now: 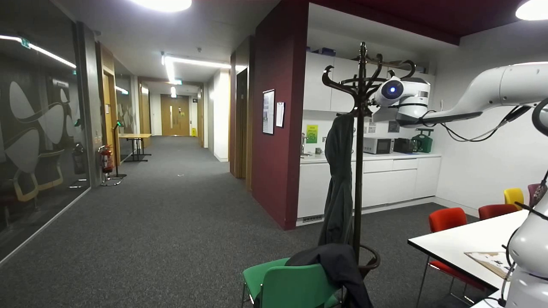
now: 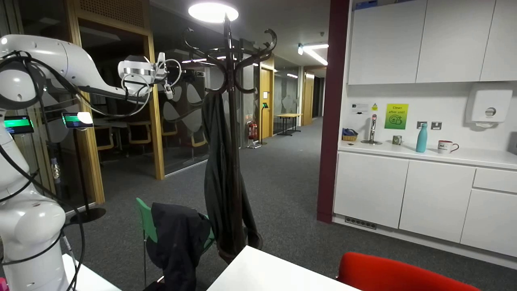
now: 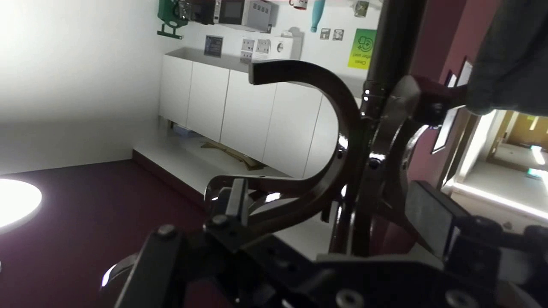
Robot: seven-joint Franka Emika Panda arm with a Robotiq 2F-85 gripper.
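Note:
My gripper [image 3: 334, 209] is open and holds nothing. Its two pads stand wide apart in the wrist view, which is upside down. A dark brown wooden coat stand [image 3: 357, 145] with curved hooks fills the view between and beyond the fingers. The coat stand also shows in both exterior views [image 1: 358, 179] [image 2: 233, 121]. The gripper is level with its hooks; in an exterior view a gap shows between gripper [image 2: 176, 81] and pole. In an exterior view the gripper and arm partly hide the hooks. A dark grey coat [image 1: 338, 179] hangs on the stand, also seen in the wrist view [image 3: 513, 64].
A green chair [image 1: 295, 282] with a black jacket [image 2: 177, 226] stands by the stand's foot. White tables [image 1: 466, 235] and red chairs [image 2: 396, 270] are near. Behind are white cupboards [image 2: 379, 44], a counter with a teal bottle [image 2: 421, 138] and mug [image 2: 445, 146], and a maroon wall [image 1: 278, 128].

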